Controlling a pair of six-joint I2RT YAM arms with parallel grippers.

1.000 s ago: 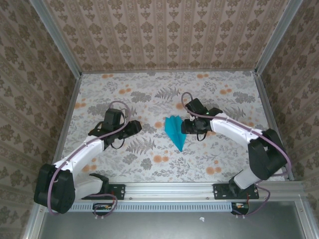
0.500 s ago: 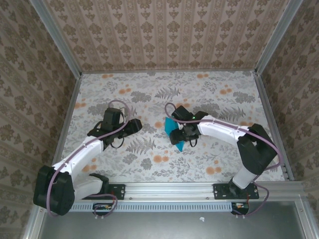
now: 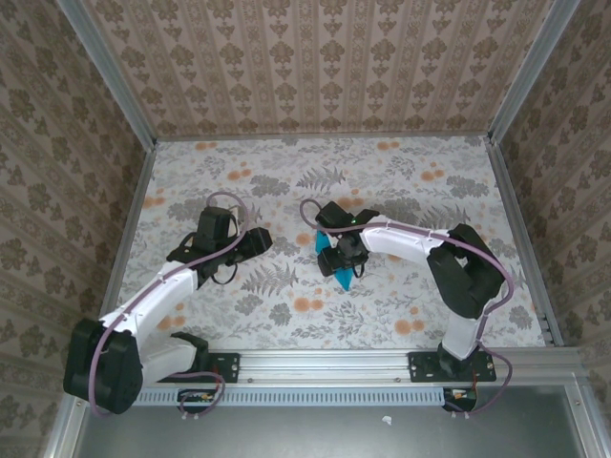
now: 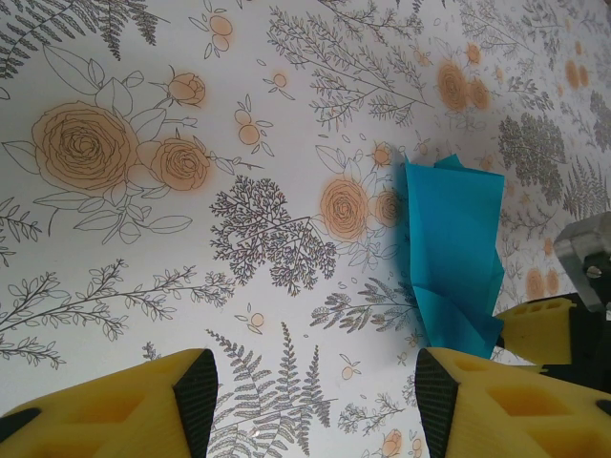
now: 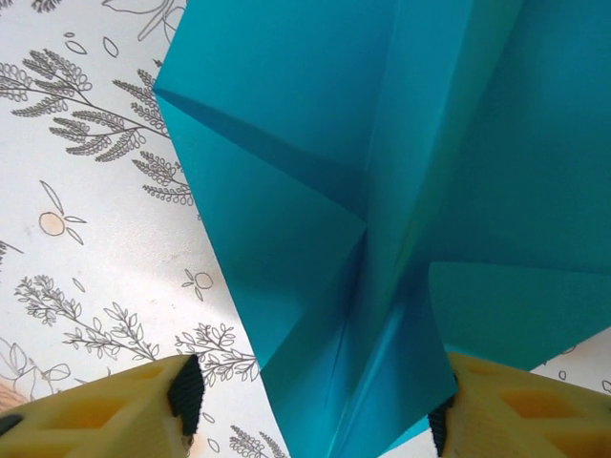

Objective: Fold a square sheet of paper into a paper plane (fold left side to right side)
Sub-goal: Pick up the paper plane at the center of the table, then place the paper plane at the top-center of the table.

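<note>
1. Top view first: the paper plane [image 3: 343,276] lies near the middle of the flower-patterned table [image 3: 286,181], a bright cyan dart with its point aimed toward the arm bases.
2. The right arm reaches across from its side, and the right pincer [image 3: 341,256] sits directly over the plane and covers much of it. Cyan shows at the tip below and along one edge to the left.
3. Down the right wrist camera: the right pincer [image 5: 315,410] is spread wide, one yellow finger [image 5: 105,410] at the left and the other at the right. The plane [image 5: 382,191] runs between them, its creases and layered flaps in plain sight.
4. That's an open stance, straddling the paper rather than pinching it. I cannot tell whether the pads are touching the paper.
5. The printed table [image 5: 86,191] shows beside the plane's left edge.
6. Over to the left arm: the left pincer [image 3: 263,240] is on the left side of the table, well apart from the plane and pointing toward it.
7. Its wrist view confirms it: the left pincer [image 4: 315,401] is open, with bare table [image 4: 143,239] between its yellow fingers and nothing gripped.
8. From that angle the plane [image 4: 451,250] sits ahead and to the right, and a yellow finger [image 4: 535,329] of the right pincer is right at its lower corner.
</note>
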